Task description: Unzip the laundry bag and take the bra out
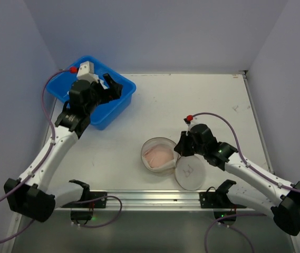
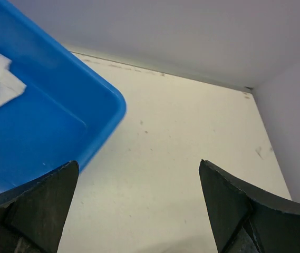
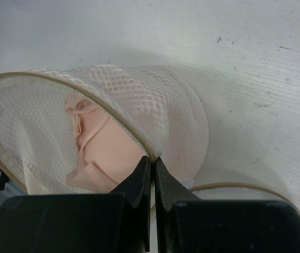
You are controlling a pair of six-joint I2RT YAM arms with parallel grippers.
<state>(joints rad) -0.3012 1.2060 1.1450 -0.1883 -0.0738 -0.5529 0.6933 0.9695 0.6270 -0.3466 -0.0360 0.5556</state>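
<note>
Bra (image 3: 105, 153) seemingly inside bag (image 3: 165, 105), tub (image 1: 113, 113) leftward

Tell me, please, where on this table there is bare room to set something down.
The widest bare tabletop lies behind the laundry bag, from the blue tub across to the right wall. A smaller patch sits between tub and bag. Crowded at the front, where the right gripper pinches the bag beside its open lid.

White table (image 1: 218, 105): blue tub (image 1: 115, 113), laundry bag (image 1: 159, 155)
</note>
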